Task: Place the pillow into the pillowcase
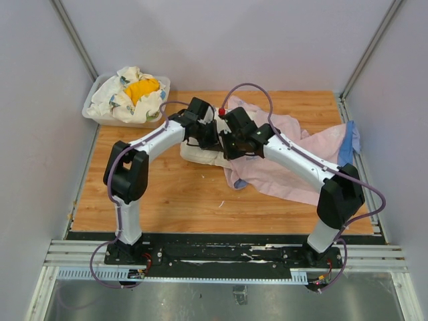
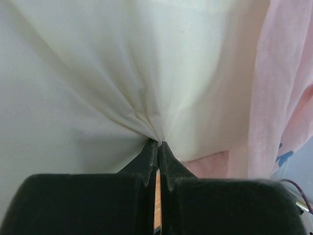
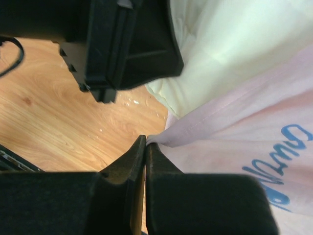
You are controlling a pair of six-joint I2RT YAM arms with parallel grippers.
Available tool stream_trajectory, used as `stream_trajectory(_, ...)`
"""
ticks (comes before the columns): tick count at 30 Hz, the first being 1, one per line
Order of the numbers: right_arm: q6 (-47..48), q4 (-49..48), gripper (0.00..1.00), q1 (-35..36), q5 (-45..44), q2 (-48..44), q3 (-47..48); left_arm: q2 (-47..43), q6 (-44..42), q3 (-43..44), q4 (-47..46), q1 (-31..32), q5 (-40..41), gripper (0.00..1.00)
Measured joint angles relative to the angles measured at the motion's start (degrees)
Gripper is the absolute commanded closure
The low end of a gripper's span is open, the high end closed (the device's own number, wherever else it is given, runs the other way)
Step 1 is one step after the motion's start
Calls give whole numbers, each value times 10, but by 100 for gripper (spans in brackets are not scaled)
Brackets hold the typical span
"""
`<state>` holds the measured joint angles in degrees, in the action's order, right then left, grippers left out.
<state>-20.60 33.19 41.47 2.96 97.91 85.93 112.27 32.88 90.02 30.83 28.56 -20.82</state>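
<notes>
The left gripper (image 2: 158, 144) pinches a fold of the pillow (image 2: 98, 73); the right gripper (image 3: 145, 141) is clamped on the pillowcase (image 3: 234, 132) hem. The two touch on the table (image 1: 167, 194), pillow left of the pink case. Far left corner: a bin (image 1: 91, 109) holding a bundle (image 1: 137, 90).

Top view overhead, both wrist views close, sharing pillow (image 2: 98, 73)
</notes>
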Motion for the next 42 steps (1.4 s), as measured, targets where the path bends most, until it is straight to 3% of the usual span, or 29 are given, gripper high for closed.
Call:
stream_trajectory(6, -17, -21, 96, 3, 1, -27, -76, -6, 11, -57, -30, 2, -15, 81)
stream_trajectory(9, -22, -22, 88, 5, 0, -31, -96, -9, 13, -65, -31, 2, -19, 70)
stream_trajectory(15, -31, -21, 67, 5, -7, -35, -100, -12, -1, -49, -12, 3, -9, 60)
stream_trajectory(17, -32, -19, 62, 5, -13, -36, -99, -12, -10, -30, 6, 5, 5, 52)
stream_trajectory(21, -33, -4, 55, -2, -25, -36, -87, -12, -24, 30, 33, 2, 38, 51)
stream_trajectory(28, -29, 26, 54, -42, -63, -36, -29, -2, -51, 147, 76, -27, 92, 49)
stream_trajectory(31, -27, 40, 53, -74, -77, -31, 9, 43, -67, 259, 91, -39, 123, 50)
stream_trajectory(42, 4, 55, 48, -134, -136, 89, 177, 242, -74, 396, 121, -68, 137, 42)
